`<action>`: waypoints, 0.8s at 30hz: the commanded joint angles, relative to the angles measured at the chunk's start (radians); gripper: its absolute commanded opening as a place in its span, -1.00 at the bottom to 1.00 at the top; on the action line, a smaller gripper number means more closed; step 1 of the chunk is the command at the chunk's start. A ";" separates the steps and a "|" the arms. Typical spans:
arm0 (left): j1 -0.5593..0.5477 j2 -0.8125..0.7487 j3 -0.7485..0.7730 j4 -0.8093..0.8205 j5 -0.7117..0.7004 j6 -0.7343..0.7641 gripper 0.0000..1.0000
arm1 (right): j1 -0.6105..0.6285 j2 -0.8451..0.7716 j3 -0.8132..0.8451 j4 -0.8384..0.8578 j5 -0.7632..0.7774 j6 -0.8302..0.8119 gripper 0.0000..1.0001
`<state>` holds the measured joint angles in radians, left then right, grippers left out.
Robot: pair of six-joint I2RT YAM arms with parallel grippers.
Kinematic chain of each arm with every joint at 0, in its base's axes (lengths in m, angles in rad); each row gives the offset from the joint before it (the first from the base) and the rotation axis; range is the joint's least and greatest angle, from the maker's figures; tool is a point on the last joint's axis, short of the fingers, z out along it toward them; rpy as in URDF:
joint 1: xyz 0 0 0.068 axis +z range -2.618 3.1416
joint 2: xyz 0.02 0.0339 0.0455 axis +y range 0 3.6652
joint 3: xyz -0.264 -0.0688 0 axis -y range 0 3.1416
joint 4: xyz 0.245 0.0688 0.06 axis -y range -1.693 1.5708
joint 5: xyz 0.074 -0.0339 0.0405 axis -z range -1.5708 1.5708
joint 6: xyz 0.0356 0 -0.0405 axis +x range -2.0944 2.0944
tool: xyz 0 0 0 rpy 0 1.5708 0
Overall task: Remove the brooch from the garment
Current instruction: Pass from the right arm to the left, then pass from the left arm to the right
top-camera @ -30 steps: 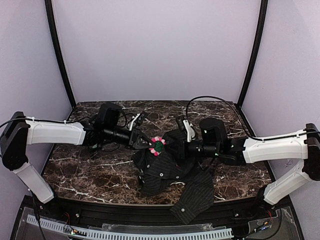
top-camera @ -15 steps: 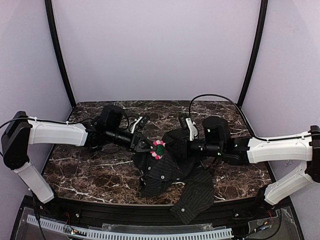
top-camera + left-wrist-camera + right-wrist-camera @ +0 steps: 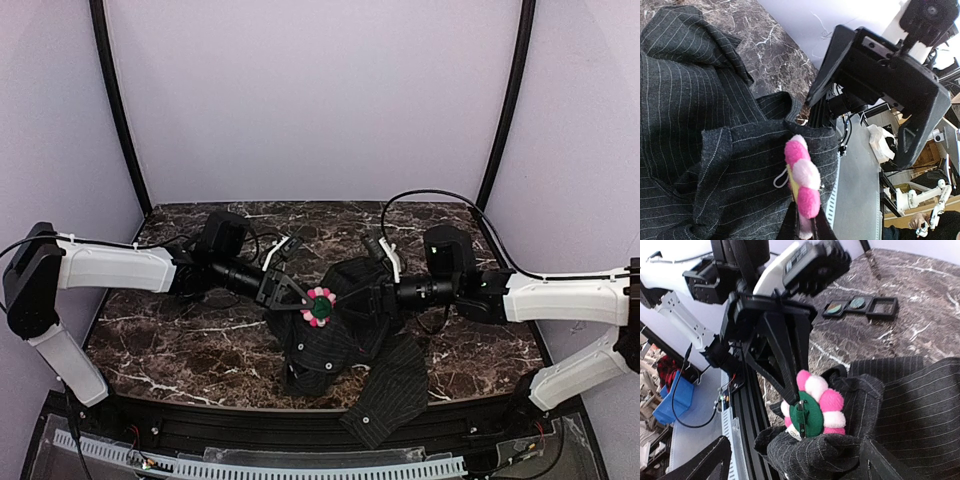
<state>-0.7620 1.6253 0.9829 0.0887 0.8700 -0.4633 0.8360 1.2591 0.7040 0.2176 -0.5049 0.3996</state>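
Observation:
The brooch (image 3: 318,305), a ring of pink and pale petals on a green back disc (image 3: 812,412), sits at the top of the dark pinstriped garment (image 3: 335,345). My left gripper (image 3: 304,301) is shut on it; the left wrist view shows it edge-on (image 3: 802,180) between the fingertips, fabric close behind. My right gripper (image 3: 377,297) stands open just right of the brooch, its fingers (image 3: 887,465) spread on either side of a raised fold of the garment (image 3: 825,452). I cannot tell if the pin still passes through the cloth.
Three small black square trays (image 3: 860,305) lie in a row on the marble table (image 3: 180,335) beyond the garment. One sleeve (image 3: 385,395) hangs over the table's front edge. Purple walls enclose the back and sides.
My right gripper has opened, let go of the garment and drawn back to the right. My left gripper has carried the brooch a little toward the front.

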 commanded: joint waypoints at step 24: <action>-0.021 -0.035 0.026 0.024 0.043 0.035 -0.98 | -0.011 0.269 0.058 0.213 -0.294 0.044 -0.61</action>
<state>-0.7753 1.6222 0.9829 0.0906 0.9409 -0.4435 0.8219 1.5074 0.7395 0.3710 -0.7826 0.4305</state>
